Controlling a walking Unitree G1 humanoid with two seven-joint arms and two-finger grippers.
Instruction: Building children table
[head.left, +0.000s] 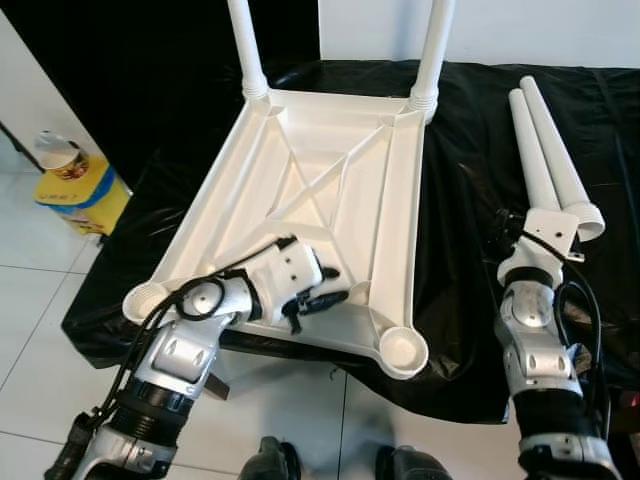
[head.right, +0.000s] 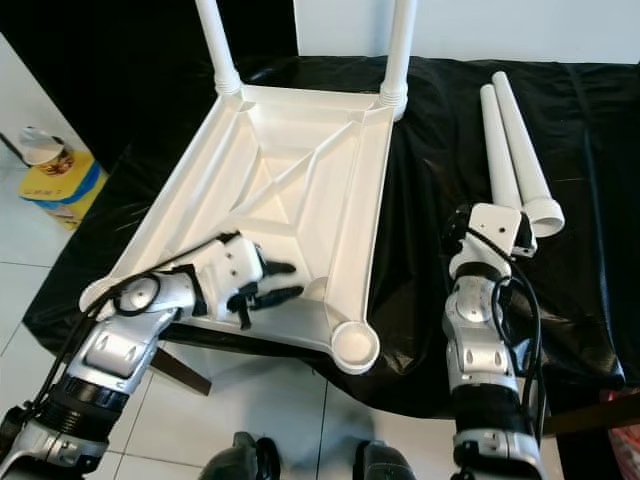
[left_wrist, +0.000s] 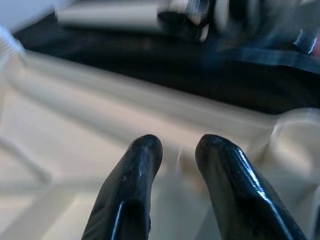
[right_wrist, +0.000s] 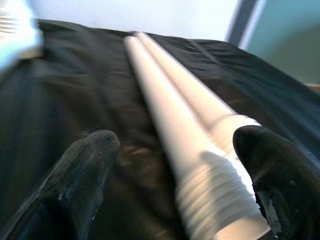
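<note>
With two legs fitted, your open right pincer (right_wrist: 175, 165) straddles a loose leg (head.left: 538, 165) at 2 o'clock: close and lift, while the empty, slightly parted left pincer (head.left: 328, 288) moves above the tabletop (head.left: 300, 190).

Your right gripper (right_wrist: 175, 175) has its jaws spread wide around the threaded ends of the two loose legs (head.left: 548, 160), which run away toward 12 o'clock. Bare black-covered bench (head.left: 460, 230) lies at its 9 o'clock, before the upturned tabletop (head.left: 320, 190). Your left gripper (head.left: 325, 295) moves above that tabletop; ribs cross at 12, the rim wall blocks 3, and two fitted legs (head.left: 435, 50) stand at the far corners.
</note>
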